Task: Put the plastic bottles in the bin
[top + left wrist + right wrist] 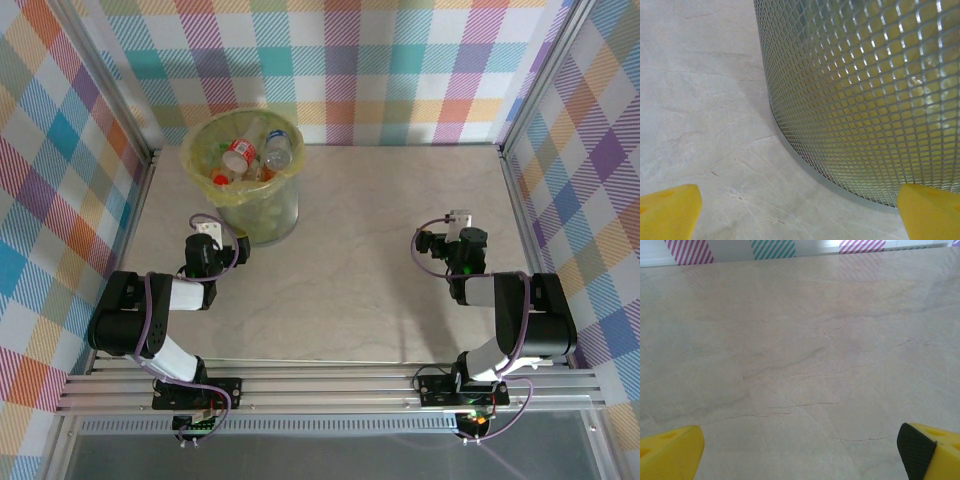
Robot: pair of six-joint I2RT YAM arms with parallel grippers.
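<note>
The plastic bottles (242,156) lie piled in the bin (270,215), with 2 grippers spread open.
Red and orange labels can be made out among the bottles, but their writing is too small to be read. The bin is set at the far left of the bench (380,260). The left gripper (800,212) is held wide apart just beside the bin's mesh wall, and the right gripper (800,452) is held wide apart over bare bench, well apart from the bin.

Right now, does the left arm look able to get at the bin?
Likely yes: the open left gripper sits low beside the bin, facing its mesh wall, with bare table between them.
</note>
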